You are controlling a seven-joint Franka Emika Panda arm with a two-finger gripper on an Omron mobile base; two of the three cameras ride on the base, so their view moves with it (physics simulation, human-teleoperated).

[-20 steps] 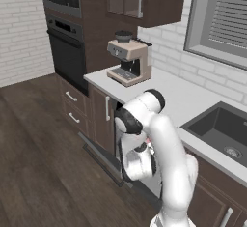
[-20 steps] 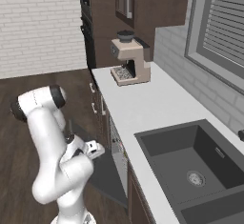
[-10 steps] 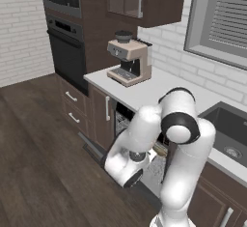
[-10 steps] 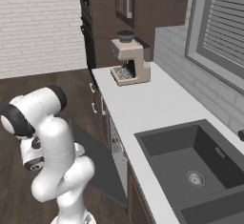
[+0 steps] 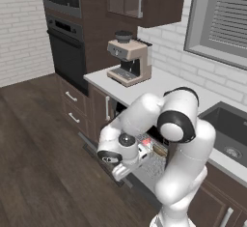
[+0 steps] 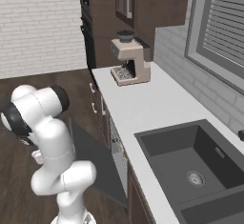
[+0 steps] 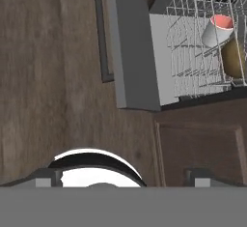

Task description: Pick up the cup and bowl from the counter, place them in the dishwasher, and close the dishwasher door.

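Cup [image 5: 146, 144] with red top stands in the wire rack [image 5: 153, 159] of the dishwasher [image 5: 144, 161] in the left base view, just behind the hand; jaws [image 5: 121, 172] hang low over the floor [image 5: 43, 163] in front of the dropped dishwasher door [image 5: 99, 157]; jaw spread hard to read here; table [image 5: 164, 86] carries a coffee machine [image 5: 128, 59] well above and beyond the jaws; dark sink [image 5: 230, 133] off to the far side.

Right base view: dishwasher door [image 6: 95, 161] hangs open, slanting down toward the floor beside the arm; table [image 6: 147, 108] with coffee machine [image 6: 127, 57] at the far end and sink [image 6: 195, 166] nearer; hand itself hidden behind the arm.

Hand view: jaws [image 7: 123, 178] stand wide, nothing between them, tips set far apart at the bottom edge; door [image 7: 132, 42] ahead of them, edge on; rack [image 7: 202, 37] past the door; cup [image 7: 216, 30] standing roughly upright in the rack, red opening showing; bowl [image 7: 235, 58] touching or just beside the cup, partly cut by the frame edge; brown cabinet door [image 7: 200, 148] just beside the jaws.
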